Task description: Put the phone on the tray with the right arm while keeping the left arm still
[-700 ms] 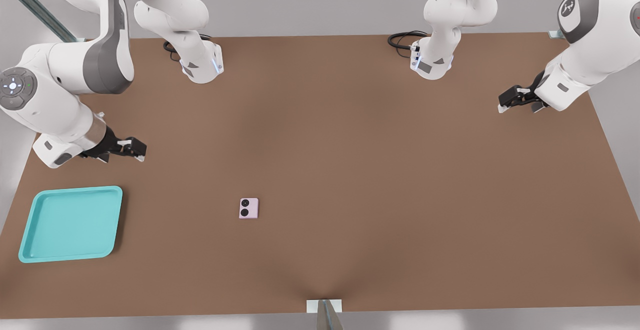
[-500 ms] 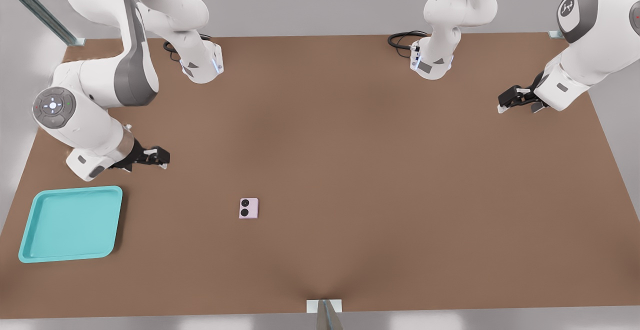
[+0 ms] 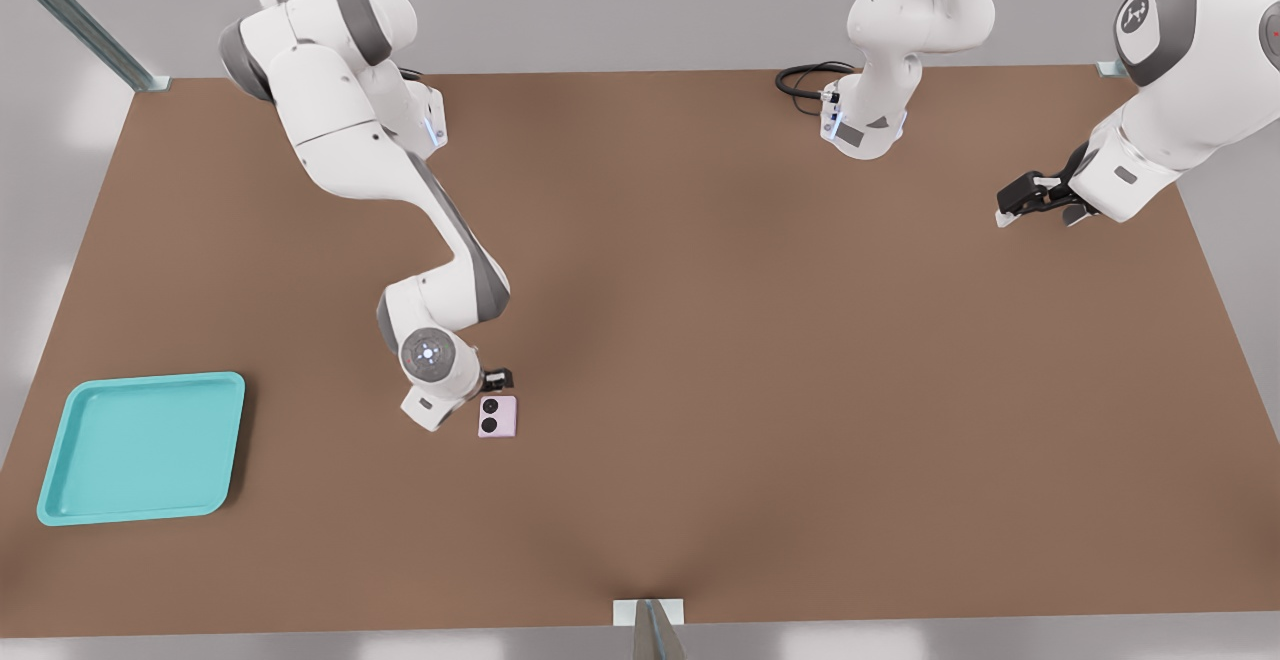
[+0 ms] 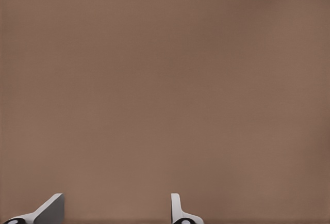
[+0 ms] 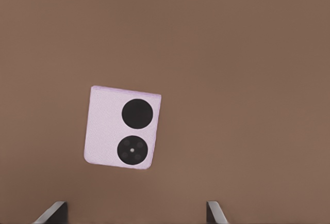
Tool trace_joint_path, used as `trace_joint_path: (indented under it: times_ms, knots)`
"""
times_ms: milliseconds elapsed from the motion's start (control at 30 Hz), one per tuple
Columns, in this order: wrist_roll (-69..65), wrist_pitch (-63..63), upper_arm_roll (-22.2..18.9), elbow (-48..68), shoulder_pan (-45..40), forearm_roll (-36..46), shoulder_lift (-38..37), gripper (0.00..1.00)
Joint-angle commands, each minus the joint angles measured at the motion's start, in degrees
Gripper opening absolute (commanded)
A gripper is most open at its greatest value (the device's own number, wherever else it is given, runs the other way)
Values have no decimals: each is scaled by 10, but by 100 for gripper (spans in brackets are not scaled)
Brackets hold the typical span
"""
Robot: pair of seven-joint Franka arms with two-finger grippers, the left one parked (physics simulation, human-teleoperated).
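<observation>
The pale-pink phone (image 3: 497,417) lies flat on the brown table (image 3: 760,360), its two black lenses toward the front view's left. My right arm reaches out over the table, and its gripper (image 3: 492,381) hangs just behind and above the phone, mostly hidden under the wrist disc (image 3: 429,352). In the right wrist view the phone (image 5: 122,127) lies ahead of the gripper (image 5: 135,214), whose fingertips (image 5: 53,213) stand wide apart and open with nothing between them. The turquoise tray (image 3: 70,500) sits near the front-left corner, well to the front view's left of the phone, with nothing in it.
The left arm's gripper (image 3: 1035,198) hangs over the table's far right edge. Two arm bases (image 3: 865,125) with black cables stand along the back edge. A small bracket (image 3: 648,612) marks the middle of the front edge.
My right arm has swung from above the tray's back side toward the front view's right and down. Its gripper now hangs over the phone. The phone and tray have not moved.
</observation>
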Motion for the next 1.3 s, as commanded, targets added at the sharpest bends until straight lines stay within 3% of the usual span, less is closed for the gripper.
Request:
trace_joint_path:
  times_ms: [0, 300, 1200, 1267]
  knots:
    - [178, 133, 0, -7, 1, 0, 15, 100]
    - [178, 208, 0, -38, -1, 0, 37, 100]
    - [130, 204, 1, -14, 6, -33, 78, 100]
    - [129, 204, 0, -14, 6, -33, 78, 93]
